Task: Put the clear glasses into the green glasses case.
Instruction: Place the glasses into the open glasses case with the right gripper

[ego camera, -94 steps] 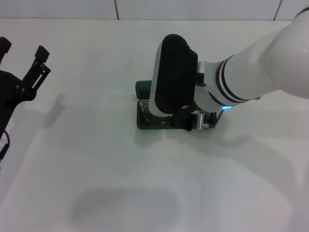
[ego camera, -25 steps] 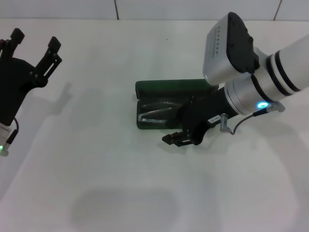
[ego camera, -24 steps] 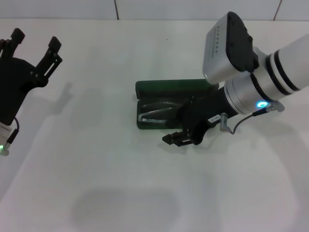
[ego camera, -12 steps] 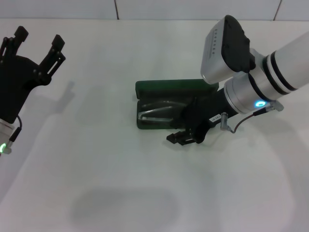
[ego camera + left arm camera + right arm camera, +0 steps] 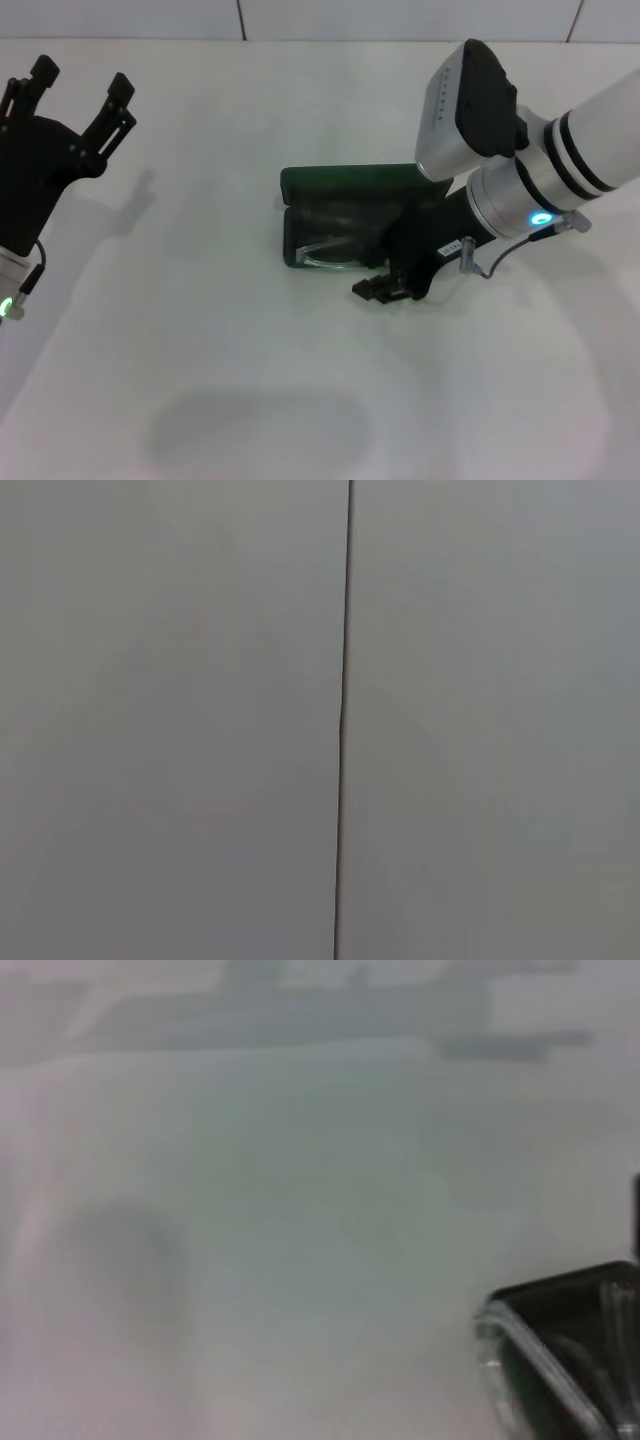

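Green case (image 5: 340, 215) lies open mid-table (image 5: 250, 350), glasses (image 5: 330, 247) inside its lower half (lid behind it). Right gripper (image 5: 385, 290) sits just beside the case's near right corner, fingers part open, holding nothing. Left gripper (image 5: 75, 85) is raised far left, fingers spread, empty.

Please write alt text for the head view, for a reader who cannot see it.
The clear glasses lie inside the open green glasses case on a white table. The right gripper is beside the case's near edge; the left gripper is raised far left, jaws open.
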{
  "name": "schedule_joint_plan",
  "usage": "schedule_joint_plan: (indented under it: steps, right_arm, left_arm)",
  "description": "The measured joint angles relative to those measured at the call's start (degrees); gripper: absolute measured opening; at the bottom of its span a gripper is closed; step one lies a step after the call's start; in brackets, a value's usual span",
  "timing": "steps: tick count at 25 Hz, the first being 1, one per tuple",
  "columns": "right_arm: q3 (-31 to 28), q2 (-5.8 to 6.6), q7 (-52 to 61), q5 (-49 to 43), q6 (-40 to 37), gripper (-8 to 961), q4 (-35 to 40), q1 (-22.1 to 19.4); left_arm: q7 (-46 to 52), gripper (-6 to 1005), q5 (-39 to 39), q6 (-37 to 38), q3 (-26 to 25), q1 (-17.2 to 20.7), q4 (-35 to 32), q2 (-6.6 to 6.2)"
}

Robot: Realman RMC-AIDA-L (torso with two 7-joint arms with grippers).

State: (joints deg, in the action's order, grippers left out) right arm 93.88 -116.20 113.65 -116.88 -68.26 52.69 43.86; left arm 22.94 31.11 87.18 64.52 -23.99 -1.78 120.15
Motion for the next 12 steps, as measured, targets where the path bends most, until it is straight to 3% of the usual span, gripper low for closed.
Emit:
schedule_joint_plan:
  steps: [5,12]
  right_arm:
    - [-0.37,0.15,-0.09,0.54,-3.29,405,3.55,-1.11]
    - [-0.53,0.40,0.22,-0.40,-1.69,408,7.79,-3.43]
  left_arm:
    - [0.01,880,0.00,0.03,0.00,0.00,-0.13,0.07]
    - [0.15,880,0.00,0.14,-0.01,0.00,-0.08,0.18]
